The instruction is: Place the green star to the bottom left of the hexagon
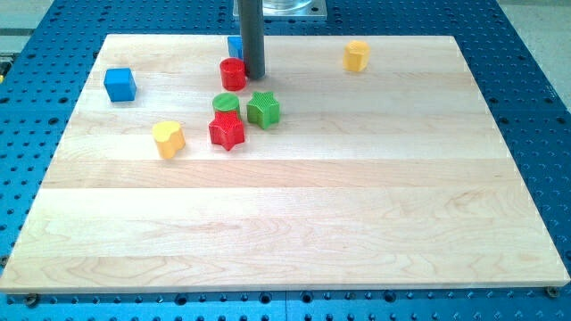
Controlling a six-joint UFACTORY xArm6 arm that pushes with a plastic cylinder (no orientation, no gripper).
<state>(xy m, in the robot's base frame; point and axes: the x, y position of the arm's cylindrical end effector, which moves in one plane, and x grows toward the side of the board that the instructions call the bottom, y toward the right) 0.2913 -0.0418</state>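
Observation:
The green star (263, 109) lies on the wooden board (294, 223), left of centre in the upper part. The yellow hexagon (357, 55) sits near the board's top edge, up and to the right of the star and well apart from it. My tip (253, 76) is down on the board just right of the red cylinder (233, 73), a short way above the green star and not touching it.
A green cylinder (227, 104) sits just left of the star, with a red star (227, 131) below it. A blue block (235, 46) is partly hidden behind the rod. A blue cube (119, 85) and a yellow heart (168, 138) lie further left.

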